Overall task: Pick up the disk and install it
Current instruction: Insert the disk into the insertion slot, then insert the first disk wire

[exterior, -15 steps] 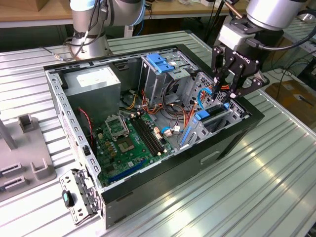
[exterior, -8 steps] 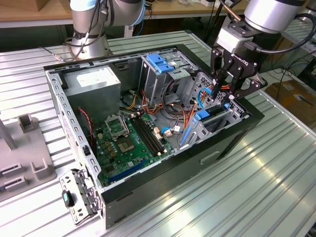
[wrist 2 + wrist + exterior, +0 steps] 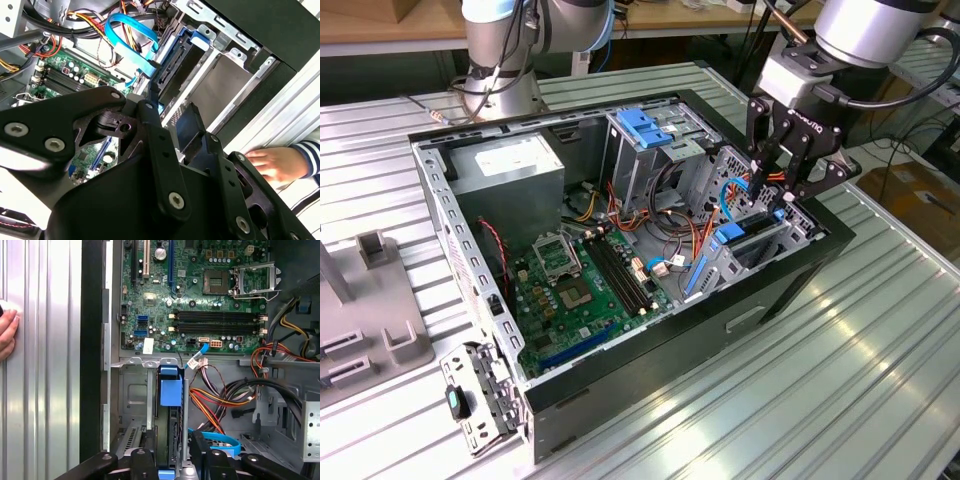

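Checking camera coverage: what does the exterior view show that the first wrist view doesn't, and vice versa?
Exterior view adds: the grey power-supply box, the light-blue bracket on the drive cage, a grey fixture at the exterior view's left. First wrist view adds: a person's hand by the case, and the disk edge-on in its bay. Shared: the motherboard and the gripper over that bay.

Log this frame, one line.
end effector: at drive cage | disk: on edge in cage slot | hand: on table beside case
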{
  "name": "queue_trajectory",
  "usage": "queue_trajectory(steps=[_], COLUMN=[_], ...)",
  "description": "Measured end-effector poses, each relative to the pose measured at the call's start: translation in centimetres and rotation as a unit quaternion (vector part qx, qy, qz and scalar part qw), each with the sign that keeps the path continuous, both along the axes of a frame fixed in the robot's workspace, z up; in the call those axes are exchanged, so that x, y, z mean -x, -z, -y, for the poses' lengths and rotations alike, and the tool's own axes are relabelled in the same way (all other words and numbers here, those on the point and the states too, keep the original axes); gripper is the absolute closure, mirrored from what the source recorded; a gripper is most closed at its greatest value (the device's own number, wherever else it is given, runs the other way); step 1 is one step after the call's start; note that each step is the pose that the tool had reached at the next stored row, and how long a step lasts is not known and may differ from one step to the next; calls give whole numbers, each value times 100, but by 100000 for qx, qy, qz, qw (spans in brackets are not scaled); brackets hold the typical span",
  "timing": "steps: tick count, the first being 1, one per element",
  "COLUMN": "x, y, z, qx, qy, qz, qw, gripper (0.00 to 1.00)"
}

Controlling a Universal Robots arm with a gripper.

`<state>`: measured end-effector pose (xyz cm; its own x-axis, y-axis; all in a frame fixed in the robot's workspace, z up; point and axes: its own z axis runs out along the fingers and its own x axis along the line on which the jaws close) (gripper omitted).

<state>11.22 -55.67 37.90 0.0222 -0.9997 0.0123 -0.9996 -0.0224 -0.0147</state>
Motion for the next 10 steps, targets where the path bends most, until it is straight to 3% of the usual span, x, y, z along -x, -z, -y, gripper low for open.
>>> queue_trajectory(steps=[2, 5, 10], x=[-2, -1, 10], y=[7, 34, 40], z=[-1, -3, -3], qx=[16, 22, 14], qy=[-82, -302, -391], qz=[132, 563, 634], qw=[100000, 99998, 99997], gripper=[58, 58, 58])
